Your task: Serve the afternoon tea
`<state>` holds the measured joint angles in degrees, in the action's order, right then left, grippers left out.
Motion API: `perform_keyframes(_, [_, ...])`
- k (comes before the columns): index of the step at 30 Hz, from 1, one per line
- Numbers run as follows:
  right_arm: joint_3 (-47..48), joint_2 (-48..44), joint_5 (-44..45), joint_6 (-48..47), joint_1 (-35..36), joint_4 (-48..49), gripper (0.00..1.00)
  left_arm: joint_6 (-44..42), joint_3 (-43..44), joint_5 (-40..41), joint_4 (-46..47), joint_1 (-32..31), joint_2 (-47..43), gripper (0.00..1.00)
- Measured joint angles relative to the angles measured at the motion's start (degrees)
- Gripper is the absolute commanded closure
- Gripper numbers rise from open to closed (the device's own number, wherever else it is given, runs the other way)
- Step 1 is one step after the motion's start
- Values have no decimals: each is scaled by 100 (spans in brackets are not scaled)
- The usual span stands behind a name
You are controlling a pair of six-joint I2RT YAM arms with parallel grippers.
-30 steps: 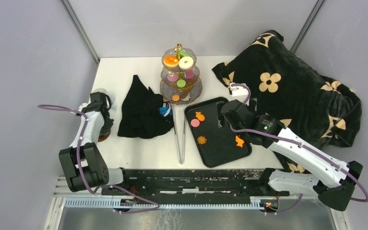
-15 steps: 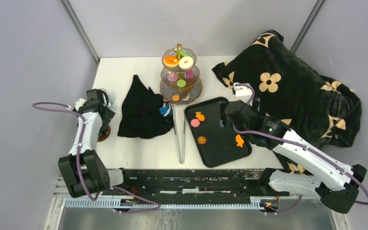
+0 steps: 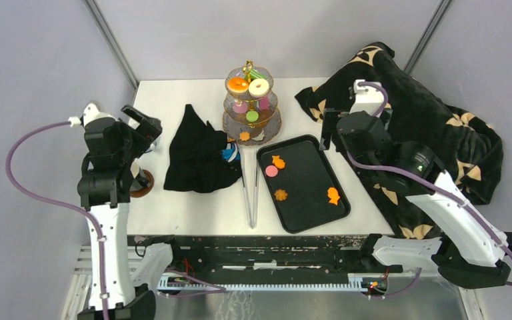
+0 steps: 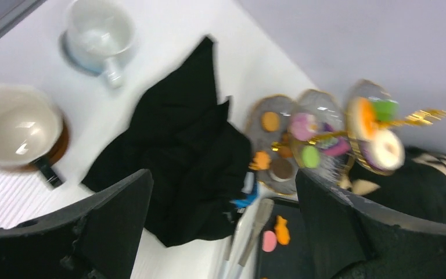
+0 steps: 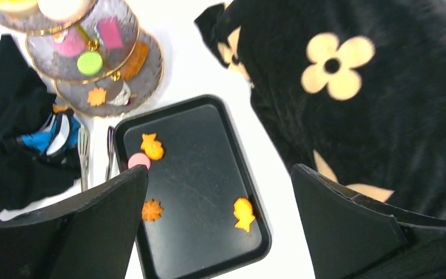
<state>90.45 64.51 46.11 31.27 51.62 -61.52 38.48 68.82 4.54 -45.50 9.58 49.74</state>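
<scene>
A three-tier glass stand [image 3: 251, 115] at the back centre carries an orange donut [image 3: 238, 85], a white donut [image 3: 259, 87] and pink and green discs lower down. In front of it, the black tray [image 3: 307, 175] holds three orange cookies [image 3: 278, 161] [image 3: 281, 195] [image 3: 333, 196] and a pink disc [image 3: 271, 171]. My left gripper [image 3: 140, 124] hangs open and empty above the table's left side, left of the black cloth [image 4: 168, 151]. My right gripper [image 5: 219, 168] is also open and empty, high above the tray's far right corner.
A crumpled black cloth [image 3: 197, 153] lies left of the stand, and metal tongs [image 3: 250, 193] lie beside the tray. A white cup [image 4: 99, 35] and a second cup on a brown saucer [image 4: 14, 125] stand at the left edge. The black flowered blanket [image 3: 413, 127] covers the right side.
My left gripper has opened and lifted away from the cup on the brown saucer. My right arm has risen off the tray and drawn back toward the blanket, still open.
</scene>
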Motion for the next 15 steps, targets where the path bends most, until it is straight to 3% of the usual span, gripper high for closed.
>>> perform_keyframes(6, [704, 81, 542, -170, 0, -424, 0, -400, 909, -317, 103, -1373, 201, 1])
perform_keyframes(15, [634, -50, 837, -140, 2, -857, 1, -772, 833, 46, 280, -3987, 949, 1])
